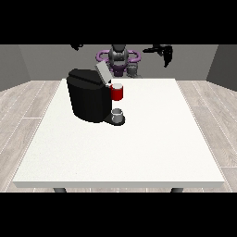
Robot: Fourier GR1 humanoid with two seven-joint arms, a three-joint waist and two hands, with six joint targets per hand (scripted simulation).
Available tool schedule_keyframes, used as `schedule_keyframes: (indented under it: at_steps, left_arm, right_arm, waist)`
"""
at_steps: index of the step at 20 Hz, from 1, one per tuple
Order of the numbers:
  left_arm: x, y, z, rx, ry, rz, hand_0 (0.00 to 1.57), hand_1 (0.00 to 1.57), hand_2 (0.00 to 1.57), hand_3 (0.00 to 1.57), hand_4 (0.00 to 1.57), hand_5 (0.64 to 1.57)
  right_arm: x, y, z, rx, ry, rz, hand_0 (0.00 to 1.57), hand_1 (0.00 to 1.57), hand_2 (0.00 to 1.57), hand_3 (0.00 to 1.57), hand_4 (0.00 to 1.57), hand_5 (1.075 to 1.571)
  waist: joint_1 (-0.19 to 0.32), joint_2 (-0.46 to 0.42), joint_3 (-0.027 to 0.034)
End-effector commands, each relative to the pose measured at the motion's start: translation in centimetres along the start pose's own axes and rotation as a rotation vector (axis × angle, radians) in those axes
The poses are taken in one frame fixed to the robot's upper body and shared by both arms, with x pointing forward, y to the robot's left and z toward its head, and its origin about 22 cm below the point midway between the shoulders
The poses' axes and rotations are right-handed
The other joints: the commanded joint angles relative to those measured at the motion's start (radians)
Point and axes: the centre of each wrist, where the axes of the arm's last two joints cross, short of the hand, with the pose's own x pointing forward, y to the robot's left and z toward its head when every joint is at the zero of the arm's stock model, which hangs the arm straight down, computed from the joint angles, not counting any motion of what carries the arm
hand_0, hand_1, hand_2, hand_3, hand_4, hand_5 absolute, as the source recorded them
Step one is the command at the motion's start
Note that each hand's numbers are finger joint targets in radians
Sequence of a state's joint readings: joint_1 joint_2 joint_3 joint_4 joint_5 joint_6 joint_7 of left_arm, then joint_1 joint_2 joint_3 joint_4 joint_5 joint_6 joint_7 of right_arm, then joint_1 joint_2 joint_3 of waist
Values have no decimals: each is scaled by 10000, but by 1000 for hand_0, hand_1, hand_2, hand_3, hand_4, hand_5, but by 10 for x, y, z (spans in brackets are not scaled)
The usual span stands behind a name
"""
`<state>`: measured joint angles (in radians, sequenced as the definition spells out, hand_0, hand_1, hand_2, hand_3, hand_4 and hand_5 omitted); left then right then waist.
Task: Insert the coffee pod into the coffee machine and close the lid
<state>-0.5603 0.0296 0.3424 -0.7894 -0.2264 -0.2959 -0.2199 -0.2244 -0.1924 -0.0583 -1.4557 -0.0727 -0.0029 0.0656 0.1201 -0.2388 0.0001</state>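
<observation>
**Both robot hands raised, coffee machine lid up**

The robot hand at the view's right (165, 52) hangs in the air well above the tabletop (152, 139), black, its fingers pointing downward in a relaxed droop; it holds nothing and touches nothing. The robot hand at the view's left (77, 46) shows only as a small dark shape at the top edge; whether its fingers are spread or curled I cannot tell; it touches nothing.

Below and between the two robot hands, nearer the one at the view's left, stands the coffee machine (88, 99): a black, rounded, smooth block; its grey lid (102, 72) is tilted up and open, a flat slab rising from the top. A red cylindrical part (117, 92) sits at the machine's front, on the side toward the robot hand at the view's right; whether this is the coffee pod or part of the machine I cannot tell. Under it a small grey cup (117, 114) rests on the machine's dark base; the tabletop is white, matte and flat, its edges straight.
</observation>
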Motion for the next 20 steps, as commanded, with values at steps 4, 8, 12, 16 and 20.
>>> schedule_keyframes:
  at_steps: [4, 8, 12, 16, 20]
  left_arm:
    - [-2, -8, 19, -14, -425, 594, 0, 0, 0, 0, 0, 1571]
    - [13, 3, 26, 369, -1179, 412, 0, 0, 0, 0, 112, 1571]
    - [16, 13, 42, 246, -1060, 487, 0, 0, 0, 0, 0, 1571]
    - [37, 3, 40, 350, -1502, 660, 0, 0, 0, 0, 0, 1571]
    - [48, -10, 46, 281, -1498, 438, 0, 0, 0, 0, 0, 1571]
  right_arm:
    - [-15, 30, -2, 398, -142, 83, 0, 0, 0, 0, 0, 1571]
    - [13, 9, -26, 1060, -652, 31, 0, 0, 0, 0, 0, 1571]
    - [-2, 6, -30, 709, -302, -241, 0, 0, 0, 0, 0, 1571]
    - [4, 3, -50, 225, -263, -240, 0, 0, 0, 0, 0, 1571]
    - [-5, 19, -55, 604, -489, -84, 0, 0, 0, 0, 0, 1571]
  waist:
    - [451, 381, 3]
    - [147, 1207, 1]
    - [354, 1392, 1]
    - [753, 1882, 2]
    - [599, 2202, 2]
